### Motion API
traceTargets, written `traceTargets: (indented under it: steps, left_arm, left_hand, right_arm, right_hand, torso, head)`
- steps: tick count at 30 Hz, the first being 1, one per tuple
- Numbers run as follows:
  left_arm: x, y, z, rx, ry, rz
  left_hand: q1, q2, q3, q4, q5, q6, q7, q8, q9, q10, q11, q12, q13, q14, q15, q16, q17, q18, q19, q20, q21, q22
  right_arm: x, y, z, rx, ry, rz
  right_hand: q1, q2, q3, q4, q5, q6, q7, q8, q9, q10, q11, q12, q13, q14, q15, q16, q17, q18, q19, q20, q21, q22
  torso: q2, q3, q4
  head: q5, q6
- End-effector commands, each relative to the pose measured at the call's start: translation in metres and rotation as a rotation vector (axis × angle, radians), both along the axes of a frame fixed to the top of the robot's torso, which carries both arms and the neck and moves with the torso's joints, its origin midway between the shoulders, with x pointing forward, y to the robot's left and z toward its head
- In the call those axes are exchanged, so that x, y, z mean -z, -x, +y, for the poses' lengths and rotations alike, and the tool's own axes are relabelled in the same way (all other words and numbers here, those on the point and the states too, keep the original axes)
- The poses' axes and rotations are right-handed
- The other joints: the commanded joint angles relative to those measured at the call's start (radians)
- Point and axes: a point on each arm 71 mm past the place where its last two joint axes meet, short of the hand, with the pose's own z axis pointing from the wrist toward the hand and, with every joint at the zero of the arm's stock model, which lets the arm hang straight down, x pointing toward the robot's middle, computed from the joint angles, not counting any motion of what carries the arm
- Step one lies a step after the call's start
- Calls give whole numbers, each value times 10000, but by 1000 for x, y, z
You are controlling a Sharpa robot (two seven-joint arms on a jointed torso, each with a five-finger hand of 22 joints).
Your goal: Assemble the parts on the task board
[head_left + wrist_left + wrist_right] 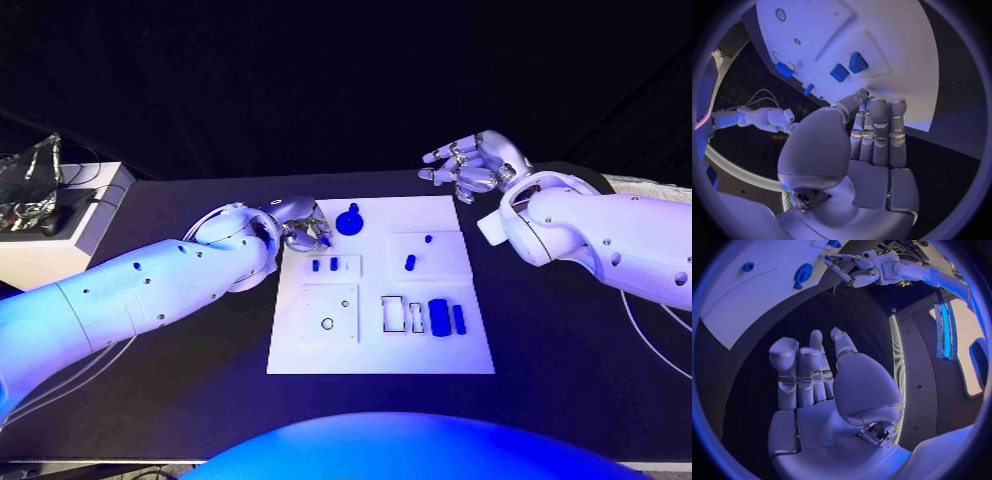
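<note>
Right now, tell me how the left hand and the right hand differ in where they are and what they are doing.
The left hand sits at the task board's far left corner, close beside a rounded blue part; the right hand is over bare black table beyond the board's far right corner. The left hand's fingers are curled toward the board; the right hand's are nearly shut and held away from it. The left holds a small blue piece; the right holds nothing.

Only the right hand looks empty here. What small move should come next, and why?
Probably the left hand should set its small blue piece into the empty slot beside the other two. It holds the piece and is closest; the right hand hovers nearly shut off the board's far corner.
</note>
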Motion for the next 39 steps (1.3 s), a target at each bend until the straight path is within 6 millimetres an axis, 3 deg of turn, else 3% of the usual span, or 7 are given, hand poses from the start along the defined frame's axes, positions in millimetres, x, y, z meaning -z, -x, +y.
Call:
traceTargets:
  steps: [1, 39]
  left_arm:
    - [1, 1, -3, 99, 11, 146]
    - [4, 3, -7, 172, -26, 431]
  left_hand:
    - [3, -44, 4, 52, 35, 27, 36, 35, 11, -6, 3, 22, 3, 21, 0, -37, 17, 129, -14, 68, 35, 355]
    - [35, -10, -54, 46, 32, 23, 31, 38, 13, -8, -1, 29, 9, -3, -2, -32, 34, 148, -29, 87, 55, 360]
  right_arm:
    - [0, 1, 2, -176, 54, -10]
    - [0, 0, 1, -159, 62, -11]
  right_hand:
    - [73, -48, 45, 38, 52, -40, 14, -15, 1, 29, -40, 27, 10, 72, 1, -36, -10, 13, 317, -78, -4, 944]
    - [70, -62, 82, 22, 69, -51, 18, -19, -5, 40, -40, -4, 9, 81, 1, -25, -5, 11, 318, -80, 2, 945]
  torso:
    - [-2, -3, -5]
    - [0, 0, -7]
  head:
    - [3, -4]
    - [-24, -19]
